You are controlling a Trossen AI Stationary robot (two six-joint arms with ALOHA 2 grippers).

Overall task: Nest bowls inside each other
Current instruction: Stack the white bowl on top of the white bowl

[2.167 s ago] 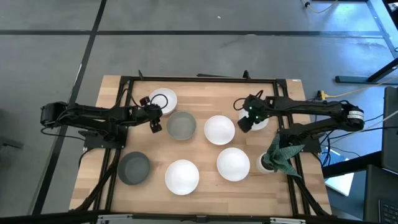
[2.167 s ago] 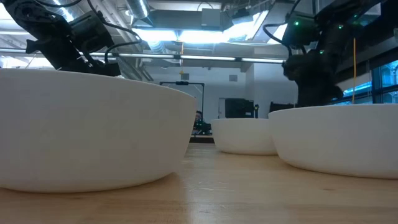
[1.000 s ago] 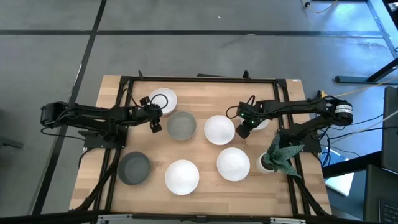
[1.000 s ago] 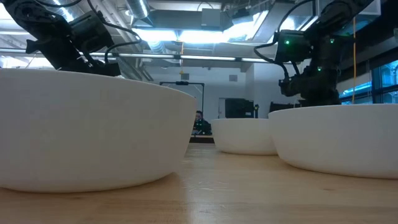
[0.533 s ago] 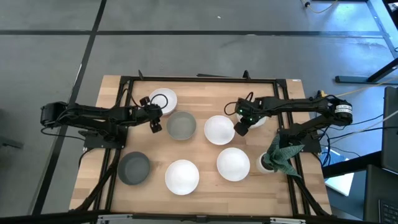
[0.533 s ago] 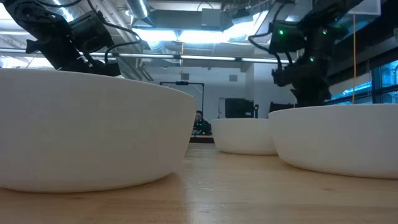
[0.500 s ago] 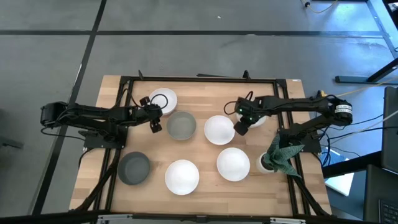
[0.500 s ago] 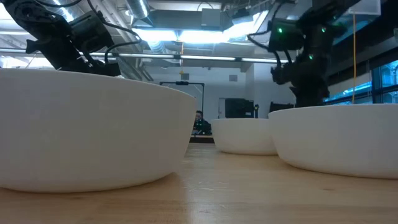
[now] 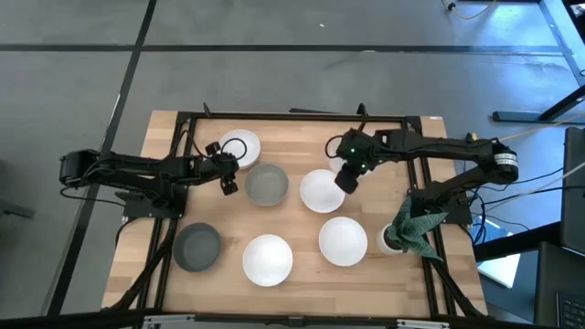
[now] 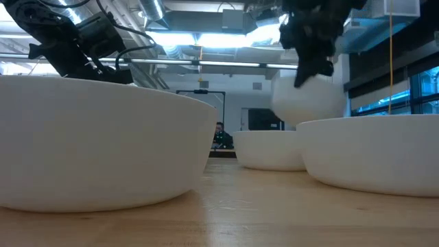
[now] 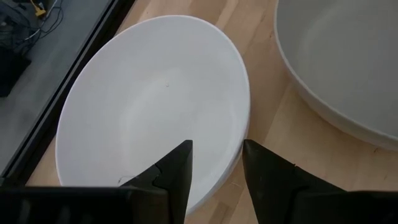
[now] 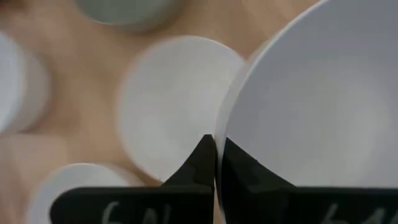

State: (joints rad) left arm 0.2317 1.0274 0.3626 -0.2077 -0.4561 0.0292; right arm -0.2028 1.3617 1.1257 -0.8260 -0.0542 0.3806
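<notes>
My right gripper (image 9: pixel 345 178) is shut on a white bowl (image 10: pixel 306 97), held in the air above a white bowl (image 9: pixel 322 190) at mid-table. In the right wrist view the held bowl (image 12: pixel 311 112) fills the right side, with the mid-table bowl (image 12: pixel 171 106) below it. My left gripper (image 9: pixel 228 185) is open by the near rim of the far-left white bowl (image 11: pixel 149 106), next to a grey bowl (image 9: pixel 266 184). A grey bowl (image 9: pixel 197 247) and two white bowls (image 9: pixel 268 260), (image 9: pixel 343 240) rest on their bases near the front. My right gripper pinches the held bowl's rim (image 12: pixel 225 134), with one finger inside the bowl and one outside. The fingers come from above. The bowl hangs below them, tilted and lifted clear of the table (image 10: pixel 306 97).
A small white pot (image 9: pixel 391 240) with a green plant (image 9: pixel 416 224) stands at the table's right edge, near the front. A black frame (image 9: pixel 292 116) runs around the wooden tabletop. In the low view, two white bowls (image 10: pixel 96 137), (image 10: pixel 374 154) stand close to the camera.
My right gripper has taken hold of the white bowl at the table's far right. It has lifted it clear and carried it toward the table's left, over the mid-table white bowl. The bowl's old place is now bare.
</notes>
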